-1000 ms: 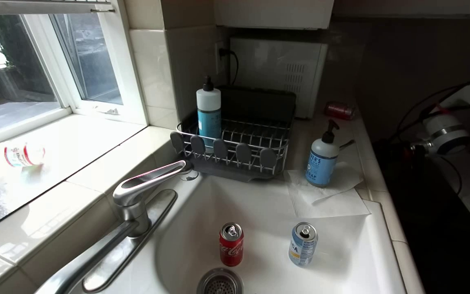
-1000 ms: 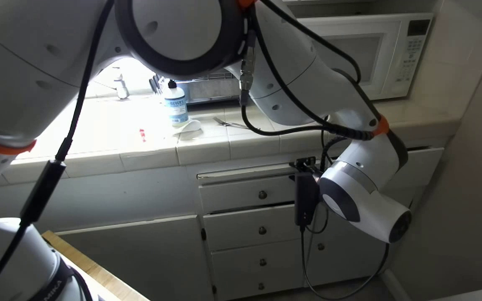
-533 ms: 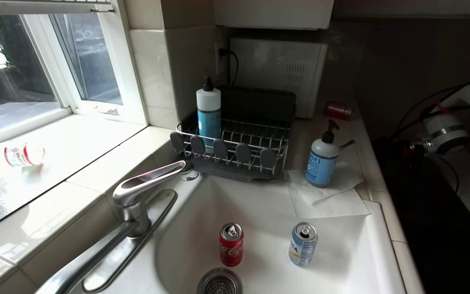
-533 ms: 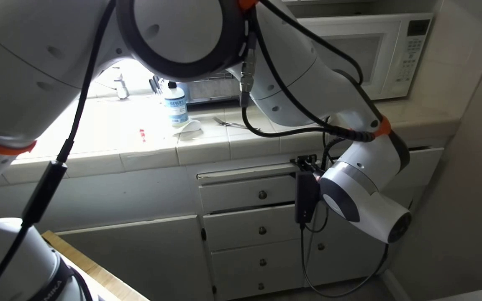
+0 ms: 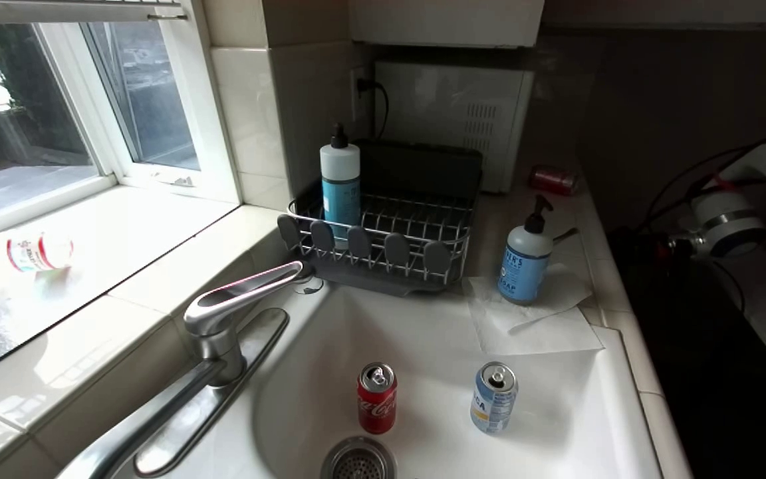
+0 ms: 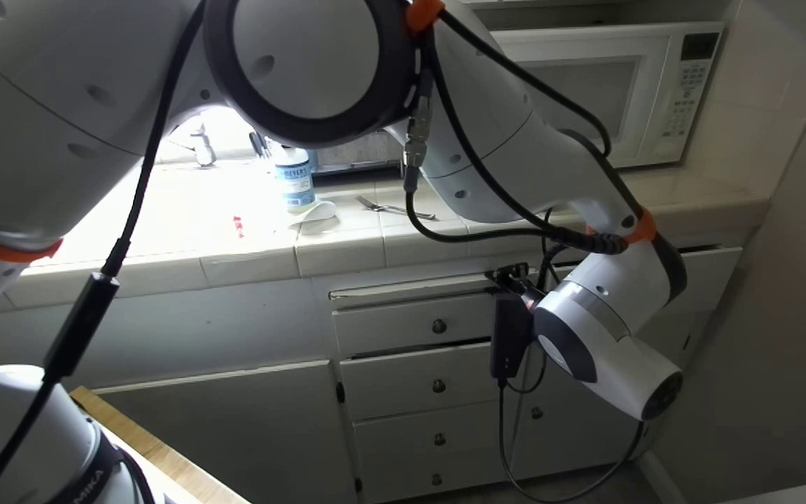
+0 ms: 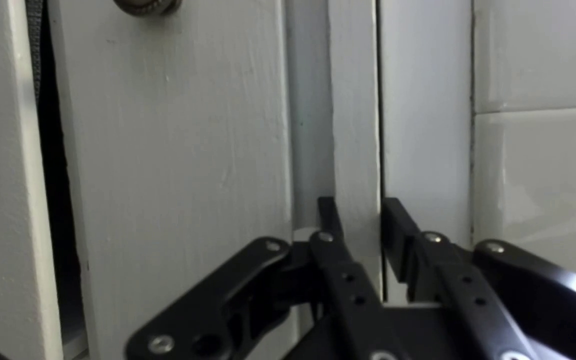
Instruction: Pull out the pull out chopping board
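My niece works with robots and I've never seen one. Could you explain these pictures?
The machine is a robot arm ending in a gripper, a two-fingered clamp that works like a hand. Two pictures are shot from outside the robot; the close-up, from near the gripper. In an exterior view, a red can and a light blue can stand in the sink; a soap bottle stands on paper nearby. A fork lies on the counter. In the close-up, the gripper is closed on the edge of the chopping board, above a drawer.
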Available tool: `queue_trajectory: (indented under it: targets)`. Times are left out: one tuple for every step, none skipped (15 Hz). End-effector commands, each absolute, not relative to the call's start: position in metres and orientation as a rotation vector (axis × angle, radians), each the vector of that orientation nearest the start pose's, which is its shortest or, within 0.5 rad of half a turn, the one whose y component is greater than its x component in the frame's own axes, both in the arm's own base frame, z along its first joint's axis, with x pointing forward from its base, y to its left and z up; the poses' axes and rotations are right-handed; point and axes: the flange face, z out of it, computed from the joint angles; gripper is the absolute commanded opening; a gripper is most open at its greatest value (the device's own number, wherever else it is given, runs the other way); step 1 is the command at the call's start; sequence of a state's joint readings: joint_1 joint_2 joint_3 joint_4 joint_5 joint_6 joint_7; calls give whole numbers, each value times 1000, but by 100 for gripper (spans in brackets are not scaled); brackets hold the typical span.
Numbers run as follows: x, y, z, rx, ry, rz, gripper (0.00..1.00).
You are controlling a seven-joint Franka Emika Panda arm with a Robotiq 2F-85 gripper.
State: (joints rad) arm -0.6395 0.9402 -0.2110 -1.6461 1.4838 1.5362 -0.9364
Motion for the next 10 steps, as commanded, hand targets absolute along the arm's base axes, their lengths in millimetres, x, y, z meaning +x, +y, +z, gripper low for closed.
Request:
queue_trajectory:
  targets:
    - [498,-379,87,-1612,656,-432,7]
    - [494,-385,89,-1629,657,-434,7]
    - [491,-391,91,-1640,659,-436,7]
    - [486,-399,95,-1644,660,-437,7]
    - [483,-405,98,-1648,660,-440,7]
    - [479,-414,103,-1658,660,-448,7]
    - [476,-423,108,-1661,659,-458,7]
    - [472,-435,113,-1683,658,-467,7]
    - [468,-444,117,-1696,656,-462,7]
    - [462,-458,124,-1713,666,-472,7]
